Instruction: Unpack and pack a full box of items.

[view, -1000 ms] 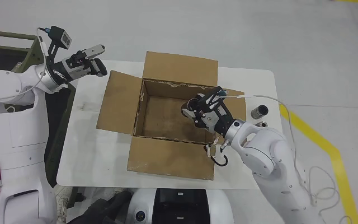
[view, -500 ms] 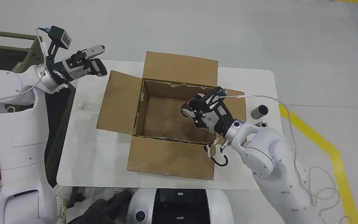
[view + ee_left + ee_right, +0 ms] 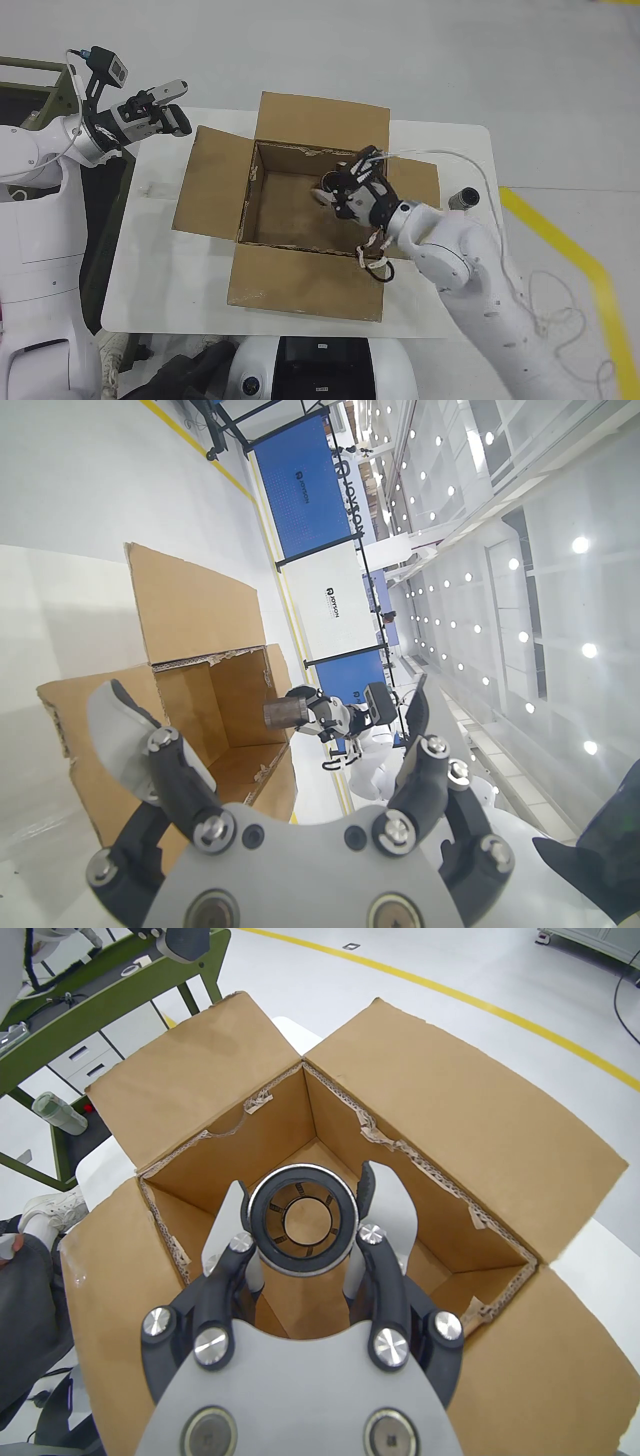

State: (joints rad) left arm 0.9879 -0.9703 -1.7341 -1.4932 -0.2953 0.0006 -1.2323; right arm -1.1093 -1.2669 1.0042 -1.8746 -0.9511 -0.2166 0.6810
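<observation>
An open cardboard box [image 3: 215, 195] with its flaps spread sits in the middle of the white table [image 3: 150, 280]. My right gripper [image 3: 302, 1218] hangs over the box's open top, shut on a metal cylinder [image 3: 303, 1227] with a dark rim and a hollow core. The same cylinder [image 3: 330, 193] shows above the box's inner right side, and the cylinder [image 3: 286, 712] also appears beside the box's far wall. The box [image 3: 480, 1128] floor beneath looks bare. My left gripper [image 3: 172, 105] stays beyond the table's far left corner, open and holding nothing; its fingers [image 3: 117, 725] stand wide apart.
A second metal cylinder [image 3: 464, 198] stands on the table right of the box. A green frame cart [image 3: 40, 100] stands left of the table. Bare table lies in front of and left of the box.
My right gripper has shifted a little to the left and toward the far side over the box, carrying the cylinder. The left arm has not moved.
</observation>
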